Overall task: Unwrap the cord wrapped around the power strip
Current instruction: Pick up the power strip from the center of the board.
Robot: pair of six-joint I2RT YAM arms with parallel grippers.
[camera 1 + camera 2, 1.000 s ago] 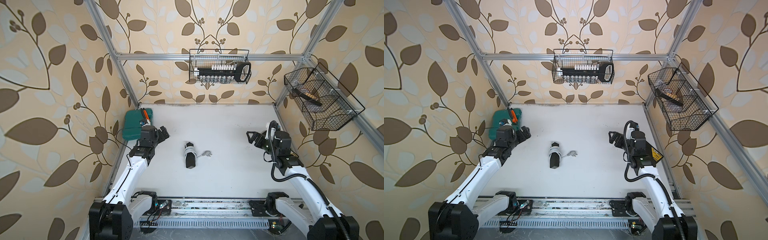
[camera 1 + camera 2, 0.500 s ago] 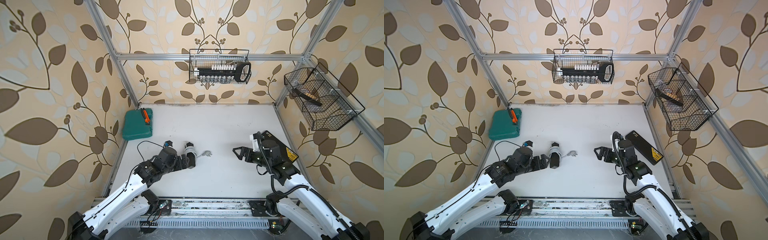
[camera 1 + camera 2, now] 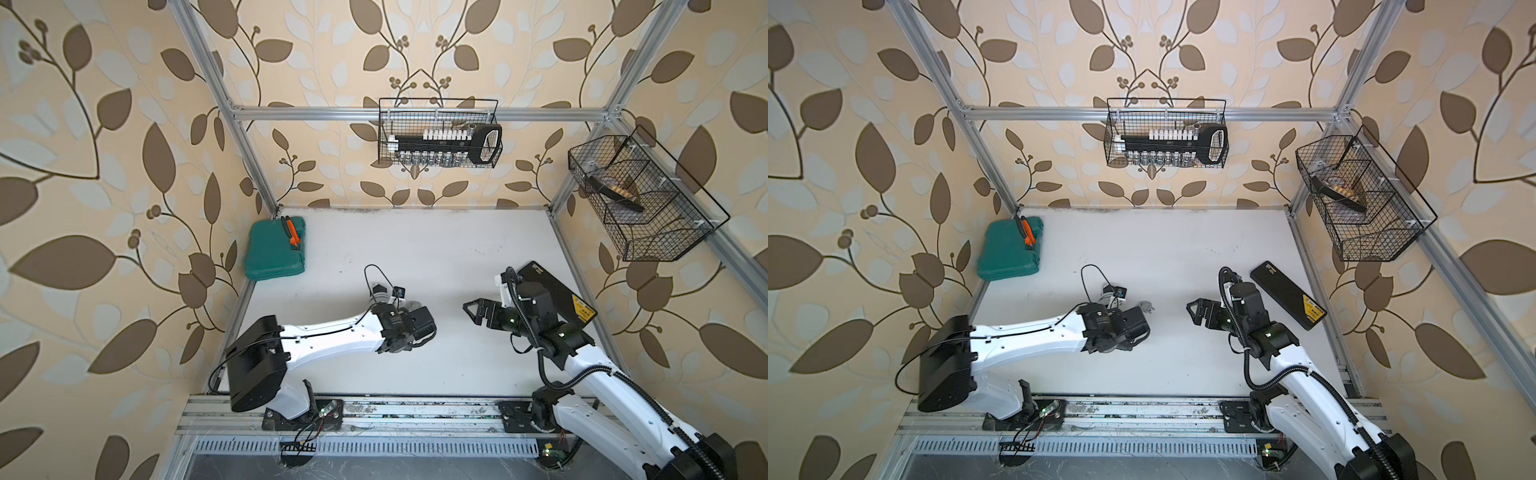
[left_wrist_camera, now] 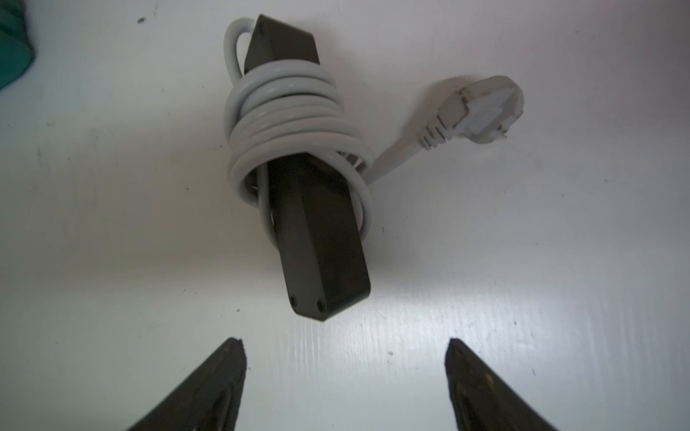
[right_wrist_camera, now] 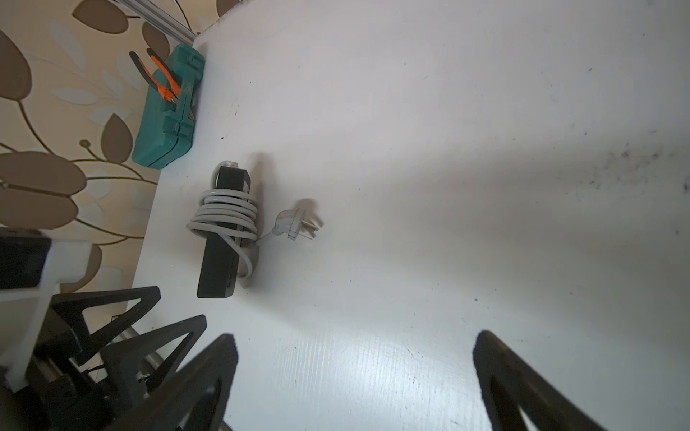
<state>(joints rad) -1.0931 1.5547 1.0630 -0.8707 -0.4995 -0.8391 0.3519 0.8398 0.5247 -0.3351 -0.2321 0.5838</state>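
Far-left back corner of the white tabletop [image 3: 415, 249]: a teal plastic tool case [image 3: 276, 249] with orange-handled pliers [image 3: 292, 232] lying on top.

Next over, the left gripper [image 4: 343, 347] hangs low over the table with its jaws spread a fair way apart and nothing between them. Just ahead of its fingertips, not touching, is the near end of the black bar-shaped plastic power strip [image 4: 321, 239], which lies on the table a bit left of centre. The light grey round cord [image 4: 287, 112] is wound around the strip's middle in several snug coils plus one slack loop. Its tail runs off to a small grey plug [image 4: 481, 108] resting on the table just beside the strip. In both top views the left gripper hides most of the strip.

The right gripper [image 5: 354, 337] is well apart from all that, jaws spread wide and empty over bare table. Far right, a flat black rectangular case with a yellow label [image 3: 1287, 299] lies along the table edge.
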